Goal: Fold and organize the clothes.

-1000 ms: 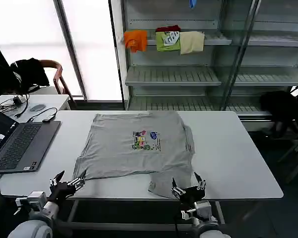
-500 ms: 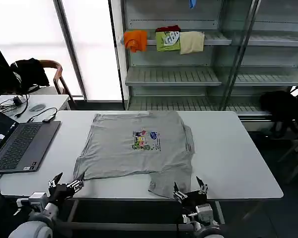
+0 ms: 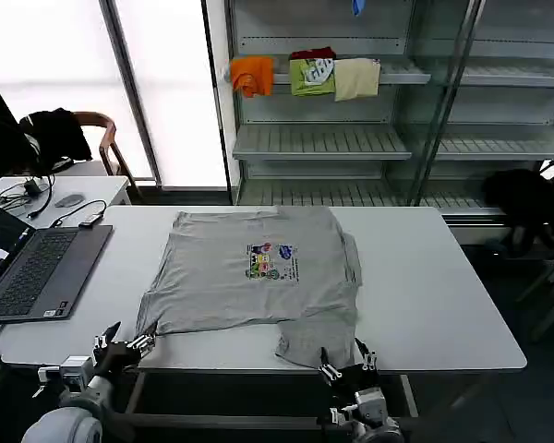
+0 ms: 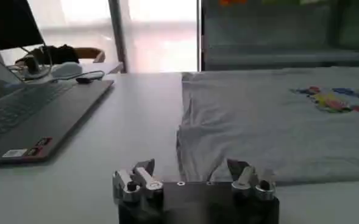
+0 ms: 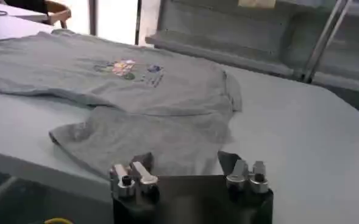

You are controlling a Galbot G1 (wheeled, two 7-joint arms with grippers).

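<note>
A laptop (image 3: 35, 269) lies open at the table's (image 3: 434, 295) left end, with a cable and small items on a second desk behind it.

The left gripper (image 3: 122, 345) hangs at the table's near edge, just off the shirt's (image 3: 258, 277) near left corner. Its fingers (image 4: 135, 181) are spread apart and hold nothing; in the left wrist view the shirt's edge lies on the table just beyond them, not touched.

The grey shirt is spread flat across the middle of the table, print (image 3: 271, 261) up. One sleeve is folded over along its right side, and a flap of cloth at the near right runs out toward the table's front edge.

The right gripper (image 3: 347, 369) sits low at the front edge, just beside that flap. Its fingers (image 5: 132, 178) are also spread wide and empty; the right wrist view shows the flap lying on the table right in front of them, apart from them.

Behind the table stands a shelf (image 3: 323, 140), and on its upper level lie orange (image 3: 252, 74), green (image 3: 312, 74) and beige (image 3: 357, 78) garments side by side. A black garment (image 3: 526, 203) is draped at the far right, beyond the table.
</note>
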